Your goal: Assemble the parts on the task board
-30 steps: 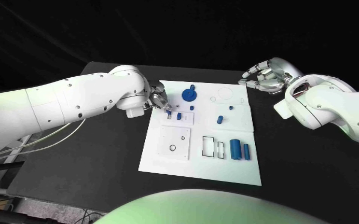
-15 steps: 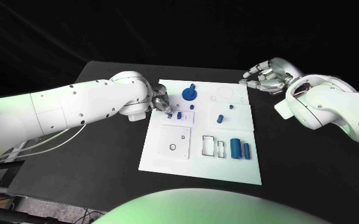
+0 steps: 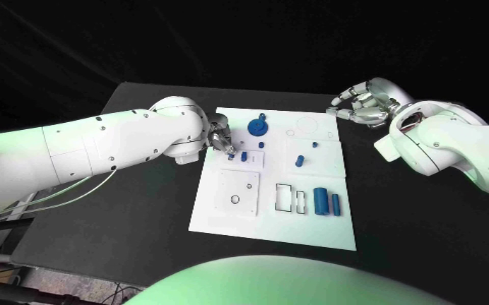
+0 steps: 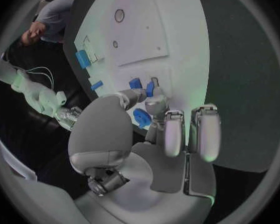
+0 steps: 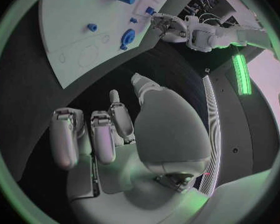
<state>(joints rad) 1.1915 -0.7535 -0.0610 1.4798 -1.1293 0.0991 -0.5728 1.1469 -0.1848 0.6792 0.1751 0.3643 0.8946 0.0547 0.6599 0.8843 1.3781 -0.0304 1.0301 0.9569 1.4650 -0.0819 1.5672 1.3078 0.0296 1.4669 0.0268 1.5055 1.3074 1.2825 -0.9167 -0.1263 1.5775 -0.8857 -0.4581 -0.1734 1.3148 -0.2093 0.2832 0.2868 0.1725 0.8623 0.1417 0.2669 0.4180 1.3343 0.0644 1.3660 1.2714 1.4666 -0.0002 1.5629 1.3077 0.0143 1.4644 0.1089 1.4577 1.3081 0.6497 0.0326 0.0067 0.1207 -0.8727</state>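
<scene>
Left arm reaching in from the left edge of the head view, white forearm angled toward frame centre, wrist bent down. Left robot hand (image 3: 218,139) low at the middle left, fingertips (image 4: 154,103) pointing downward and bunched close together; grip unclear from here. Right arm entering from the right edge, elbow bulky at the right side. Right robot hand (image 3: 361,106) raised at upper right, fingers (image 5: 102,134) curled inward, holding nothing.
</scene>
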